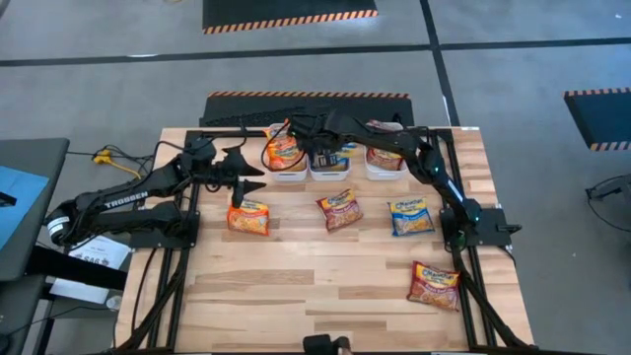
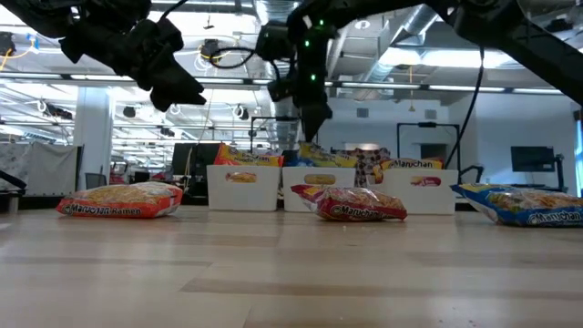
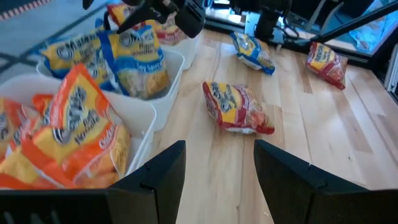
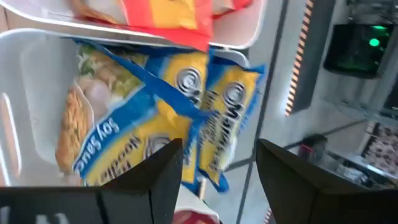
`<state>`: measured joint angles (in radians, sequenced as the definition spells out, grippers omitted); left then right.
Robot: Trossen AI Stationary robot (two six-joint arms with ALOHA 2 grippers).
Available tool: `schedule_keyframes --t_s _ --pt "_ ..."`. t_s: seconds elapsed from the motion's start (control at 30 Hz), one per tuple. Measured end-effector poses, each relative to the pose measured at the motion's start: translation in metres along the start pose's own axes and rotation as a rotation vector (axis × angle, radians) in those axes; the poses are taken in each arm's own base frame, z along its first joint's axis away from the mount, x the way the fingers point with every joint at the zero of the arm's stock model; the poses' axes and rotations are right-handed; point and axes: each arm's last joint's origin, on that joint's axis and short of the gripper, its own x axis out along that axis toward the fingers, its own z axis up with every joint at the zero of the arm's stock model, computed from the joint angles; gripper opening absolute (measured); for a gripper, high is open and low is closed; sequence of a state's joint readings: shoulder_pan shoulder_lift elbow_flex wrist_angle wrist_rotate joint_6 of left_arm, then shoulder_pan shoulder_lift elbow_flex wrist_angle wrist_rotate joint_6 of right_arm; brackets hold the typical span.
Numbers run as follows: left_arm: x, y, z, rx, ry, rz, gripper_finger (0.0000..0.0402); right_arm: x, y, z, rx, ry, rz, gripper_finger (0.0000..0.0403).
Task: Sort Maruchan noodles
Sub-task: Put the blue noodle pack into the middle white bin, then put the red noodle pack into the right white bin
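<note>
Three white tubs stand in a row at the table's far edge. The left tub (image 1: 287, 170) holds orange packets (image 3: 74, 124), the middle tub (image 1: 328, 172) blue packets (image 4: 155, 118), and the right tub (image 1: 385, 170) dark red ones. An orange packet (image 1: 247, 218), a dark red packet (image 1: 338, 210), a blue packet (image 1: 409, 216) and a second dark red packet (image 1: 435, 284) lie flat on the table. My left gripper (image 3: 217, 149) is open, raised just left of the left tub and holding nothing. My right gripper (image 4: 217, 149) is open above the middle tub (image 4: 25, 93), over its blue packets.
The black frame rails (image 1: 471, 247) run along the table's left and right sides, with each arm's base on them. Bare wood (image 1: 315, 286) fills the near half of the table, apart from the dark red packet at its near right.
</note>
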<state>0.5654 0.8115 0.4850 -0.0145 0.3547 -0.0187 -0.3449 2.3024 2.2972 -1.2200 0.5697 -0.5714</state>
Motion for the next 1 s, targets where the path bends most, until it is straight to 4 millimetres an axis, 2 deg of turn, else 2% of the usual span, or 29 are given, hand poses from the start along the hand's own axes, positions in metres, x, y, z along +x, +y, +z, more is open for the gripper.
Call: schedule_keyframes --t_s 0.2,0.43,0.67,0.87,1.0 --pt "0.0 0.001 0.003 0.011 -0.033 0.028 0.0178 -0.031 -0.009 -0.005 0.052 -0.051 -0.017 0.0222" --pt "0.0 0.001 0.003 -0.029 -0.032 0.02 0.0178 -0.041 -0.013 -0.016 0.074 -0.019 0.003 0.0221" --pt "0.003 -0.004 0.003 -0.143 -0.021 -0.044 0.0178 -0.087 -0.021 -0.039 0.152 -0.041 -0.025 0.0221" --pt "0.007 -0.004 0.01 -0.096 -0.101 -0.019 0.0179 -0.135 -0.029 -0.062 0.298 -0.137 -0.051 0.0221" --pt "0.008 -0.003 0.013 -0.108 -0.139 0.021 0.0189 -0.162 -0.027 -0.077 0.366 -0.176 -0.046 0.0221"
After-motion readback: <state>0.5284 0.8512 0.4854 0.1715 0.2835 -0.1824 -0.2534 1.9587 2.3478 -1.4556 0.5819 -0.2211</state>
